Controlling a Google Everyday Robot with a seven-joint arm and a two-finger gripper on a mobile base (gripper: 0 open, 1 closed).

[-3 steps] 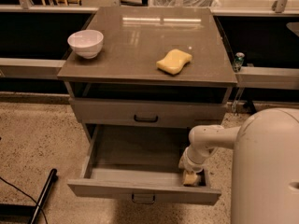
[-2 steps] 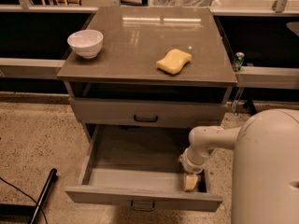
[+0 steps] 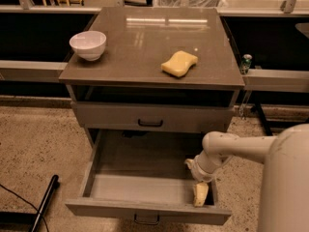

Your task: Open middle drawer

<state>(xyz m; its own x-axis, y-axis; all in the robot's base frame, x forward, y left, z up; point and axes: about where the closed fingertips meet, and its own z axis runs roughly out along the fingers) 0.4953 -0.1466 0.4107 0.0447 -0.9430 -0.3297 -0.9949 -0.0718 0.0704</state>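
The middle drawer [image 3: 111,210] is a wide grey drawer pulled far out of the cabinet toward me, its small dark handle [image 3: 146,220] at the centre of the front. Its inside holds a small yellow object at the front right corner. My gripper [image 3: 200,194] reaches down into the drawer at its front right corner, just behind the front panel, on a white arm [image 3: 231,148] coming from the right. Above it a grey drawer front [image 3: 106,116] with a dark handle [image 3: 150,123] is closed. Anything below the open drawer is hidden.
On the cabinet top [image 3: 145,37] stand a white bowl [image 3: 88,44] at the left and a yellow sponge [image 3: 179,63] right of centre. A green can [image 3: 246,62] sits on the ledge at the right. A black pole [image 3: 44,202] lies on the speckled floor at the left.
The middle drawer has slid further out toward me, and my gripper has moved forward with it at the front right corner.
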